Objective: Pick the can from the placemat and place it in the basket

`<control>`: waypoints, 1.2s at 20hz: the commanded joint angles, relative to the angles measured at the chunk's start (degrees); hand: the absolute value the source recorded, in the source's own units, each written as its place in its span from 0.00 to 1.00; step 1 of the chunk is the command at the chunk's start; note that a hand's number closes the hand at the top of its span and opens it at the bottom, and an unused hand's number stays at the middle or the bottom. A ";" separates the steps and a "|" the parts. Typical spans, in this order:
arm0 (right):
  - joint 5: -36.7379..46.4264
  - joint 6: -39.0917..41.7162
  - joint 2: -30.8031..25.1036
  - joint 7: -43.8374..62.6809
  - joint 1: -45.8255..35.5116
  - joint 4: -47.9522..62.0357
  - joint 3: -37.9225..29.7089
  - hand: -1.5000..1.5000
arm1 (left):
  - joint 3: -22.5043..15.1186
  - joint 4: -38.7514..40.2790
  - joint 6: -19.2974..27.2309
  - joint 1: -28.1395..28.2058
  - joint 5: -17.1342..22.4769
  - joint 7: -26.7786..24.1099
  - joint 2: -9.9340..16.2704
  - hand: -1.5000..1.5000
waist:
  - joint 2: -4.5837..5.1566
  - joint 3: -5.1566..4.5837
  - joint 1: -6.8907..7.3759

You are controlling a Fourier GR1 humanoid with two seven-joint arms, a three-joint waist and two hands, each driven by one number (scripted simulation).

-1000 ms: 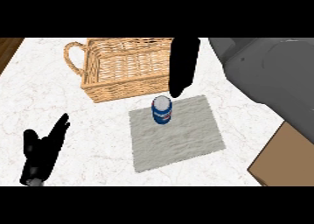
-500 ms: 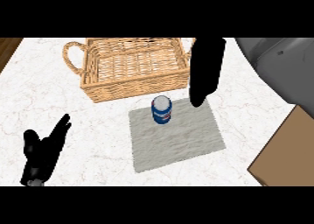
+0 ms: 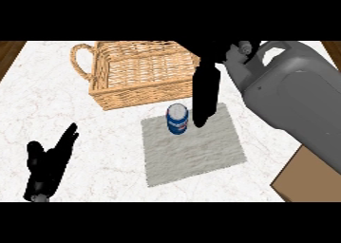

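Head view: we look steeply down on a white marbled counter [image 3: 74, 121]. A grey placemat [image 3: 194, 149] lies near its middle, slightly turned, and the can [image 3: 177, 119] stands upright on the mat's far edge, blue-sided with a pale top. Just beyond the mat, toward the counter's far edge, sits the wicker basket [image 3: 141, 71], its looped handle pointing to the far-left corner; the can is near the basket's front wall but apart from it.

Our right hand [image 3: 204, 97] comes down from the far right on its big grey forearm [image 3: 299, 99]. Its fingers are straight and held together, pointing down at the mat, with the tips just beside the can's right side. We cannot tell whether they touch the can; nothing is curled round it.

Our left hand [image 3: 50, 161] shows near the counter's near-left corner, open, fingers relaxed and pointing away from us, well apart from the mat and holding nothing.

At the near-right corner a brown surface [image 3: 317, 182] shows over the counter.
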 commanded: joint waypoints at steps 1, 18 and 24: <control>3.81 -3.58 3.38 1.27 2.76 -1.09 0.41 0.00 | -0.61 5.53 -0.42 1.20 -0.03 2.38 -1.25 0.50 | 0.45 -0.61 -0.09; 18.95 -6.12 8.05 -7.06 16.89 1.87 5.23 0.00 | 0.53 0.18 -1.85 2.96 0.24 5.77 -1.22 0.50 | 0.47 -0.55 0.40; 24.98 -8.71 10.48 -9.98 19.32 4.06 6.98 0.00 | 1.07 6.08 -2.13 3.33 -1.79 0.19 -2.66 0.50 | 0.56 -0.62 0.26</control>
